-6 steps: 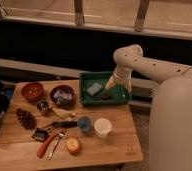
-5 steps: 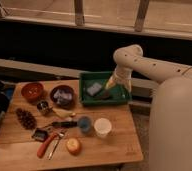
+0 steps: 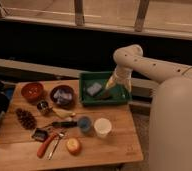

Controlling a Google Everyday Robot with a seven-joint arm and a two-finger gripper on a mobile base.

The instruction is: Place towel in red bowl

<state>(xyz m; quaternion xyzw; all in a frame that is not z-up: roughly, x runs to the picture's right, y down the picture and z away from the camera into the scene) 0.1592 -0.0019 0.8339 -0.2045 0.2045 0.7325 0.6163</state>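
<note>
The red bowl [image 3: 32,91] stands at the table's far left and looks empty. A pale grey-blue folded piece, probably the towel [image 3: 94,89], lies in the left half of the green tray [image 3: 120,98]. My gripper [image 3: 109,87] hangs from the white arm [image 3: 139,61] and is above the tray, just right of the pale piece. It does not touch the piece. A dark purple bowl [image 3: 62,95] between the red bowl and the tray holds something bluish.
On the wooden table [image 3: 119,142] are a pine cone [image 3: 25,119], a small metal cup [image 3: 43,106], a blue cup [image 3: 84,123], a white cup [image 3: 102,127], an orange fruit [image 3: 73,145] and a red-handled tool [image 3: 45,146]. My white base [image 3: 176,125] stands at the right.
</note>
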